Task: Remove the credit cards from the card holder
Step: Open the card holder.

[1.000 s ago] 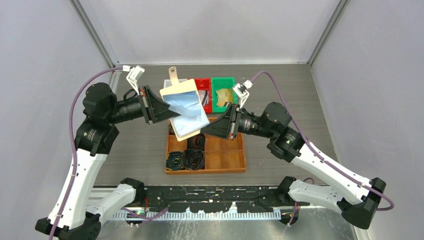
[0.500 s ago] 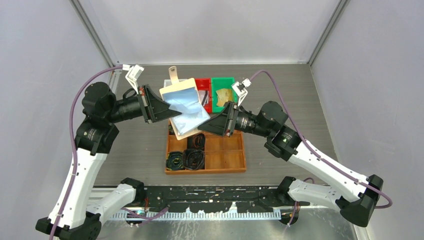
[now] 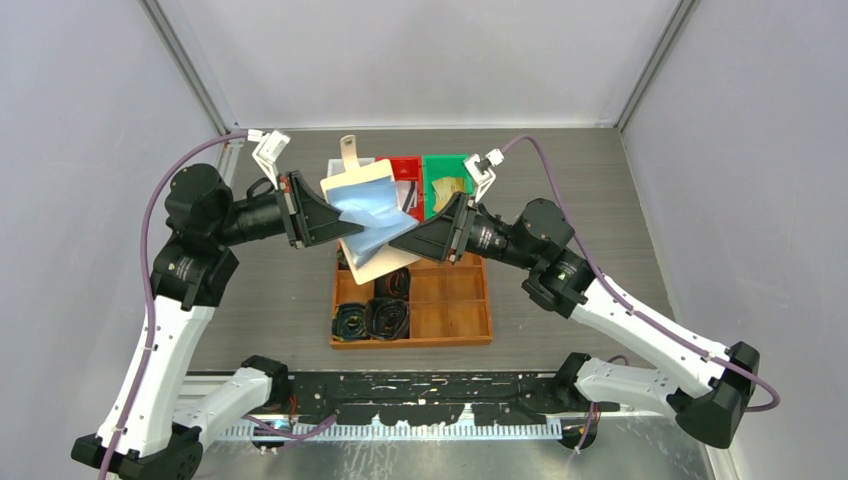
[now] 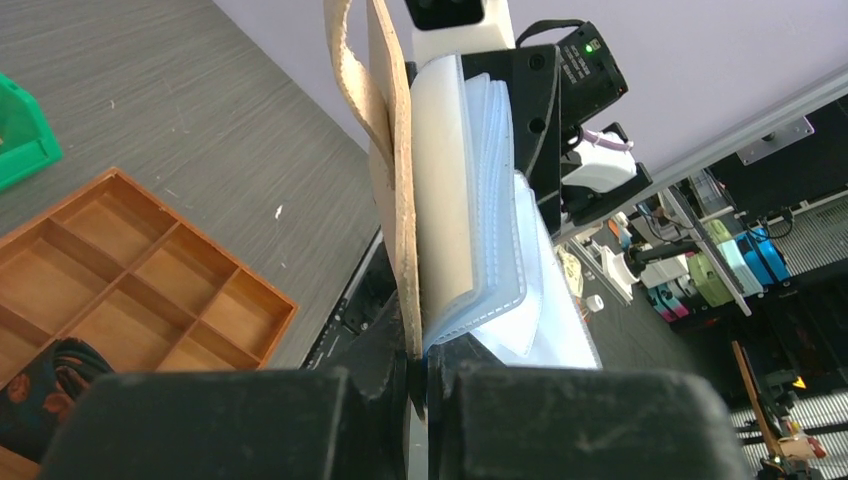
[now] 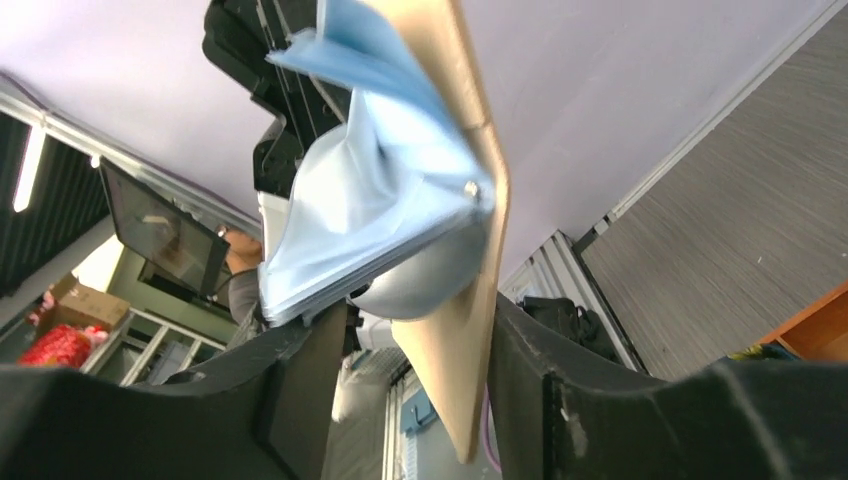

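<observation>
The tan card holder (image 3: 360, 182) hangs open in the air above the tray, its pale blue pockets (image 3: 375, 215) fanned out. My left gripper (image 3: 340, 222) is shut on the tan cover at its left edge; the left wrist view shows the cover (image 4: 398, 220) pinched between my jaws (image 4: 425, 365). My right gripper (image 3: 398, 240) is open at the holder's lower right corner. In the right wrist view that tan corner (image 5: 450, 335) sits between the spread jaws (image 5: 418, 320), with the blue pockets (image 5: 370, 190) above. No credit cards show in the pockets. Some gold cards lie in the green bin.
A wooden divided tray (image 3: 440, 300) lies under the holder, with dark coiled belts (image 3: 375, 318) in its left compartments. A red bin (image 3: 405, 170) and a green bin (image 3: 447, 162) stand behind it. The holder's strap tab (image 3: 348, 150) points to the back wall.
My right gripper has opened and moved left and up, so its jaws now straddle the holder's lower right corner. The left gripper and the holder have stayed put.
</observation>
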`<state>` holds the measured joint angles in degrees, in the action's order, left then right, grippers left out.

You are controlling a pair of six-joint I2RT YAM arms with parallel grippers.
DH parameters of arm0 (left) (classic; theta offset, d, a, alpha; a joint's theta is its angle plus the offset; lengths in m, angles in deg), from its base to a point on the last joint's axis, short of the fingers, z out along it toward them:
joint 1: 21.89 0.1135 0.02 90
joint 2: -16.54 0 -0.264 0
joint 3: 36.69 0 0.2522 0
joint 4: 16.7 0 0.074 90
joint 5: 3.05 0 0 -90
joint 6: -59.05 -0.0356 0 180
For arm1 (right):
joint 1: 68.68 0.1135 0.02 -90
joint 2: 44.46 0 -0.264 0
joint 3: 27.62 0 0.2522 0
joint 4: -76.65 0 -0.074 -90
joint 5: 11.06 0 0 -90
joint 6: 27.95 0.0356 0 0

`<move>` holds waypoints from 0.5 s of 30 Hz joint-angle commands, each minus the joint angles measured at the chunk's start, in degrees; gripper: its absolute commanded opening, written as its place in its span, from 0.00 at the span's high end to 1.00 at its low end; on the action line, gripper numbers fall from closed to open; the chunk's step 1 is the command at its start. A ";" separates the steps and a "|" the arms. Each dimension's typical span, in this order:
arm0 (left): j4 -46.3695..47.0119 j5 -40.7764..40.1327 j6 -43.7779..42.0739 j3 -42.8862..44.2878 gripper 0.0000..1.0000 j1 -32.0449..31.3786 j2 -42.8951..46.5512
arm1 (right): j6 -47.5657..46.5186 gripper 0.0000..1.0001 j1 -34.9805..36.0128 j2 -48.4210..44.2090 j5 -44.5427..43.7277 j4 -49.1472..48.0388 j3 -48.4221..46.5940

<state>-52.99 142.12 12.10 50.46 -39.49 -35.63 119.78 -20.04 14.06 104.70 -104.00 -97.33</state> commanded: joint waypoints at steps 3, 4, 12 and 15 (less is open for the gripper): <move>2.45 4.81 -0.29 1.53 1.00 -0.32 0.95 | 7.13 0.33 -0.18 1.13 -7.12 -9.50 -1.81; 2.48 5.13 -0.39 1.50 1.00 -0.39 0.99 | 7.67 0.32 -0.15 1.12 -7.81 -10.42 -1.46; 2.40 6.33 -1.51 1.40 1.00 -0.34 1.40 | 8.69 0.26 -0.13 1.11 -7.57 -12.05 -0.69; 1.98 6.64 -2.76 1.41 1.00 -0.32 1.69 | 8.90 0.23 -0.13 0.95 -6.41 -11.72 -1.02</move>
<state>-52.90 143.94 11.73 50.46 -39.49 -35.54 127.15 -19.99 15.64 100.02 -109.66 -97.31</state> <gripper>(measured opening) 0.040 0.756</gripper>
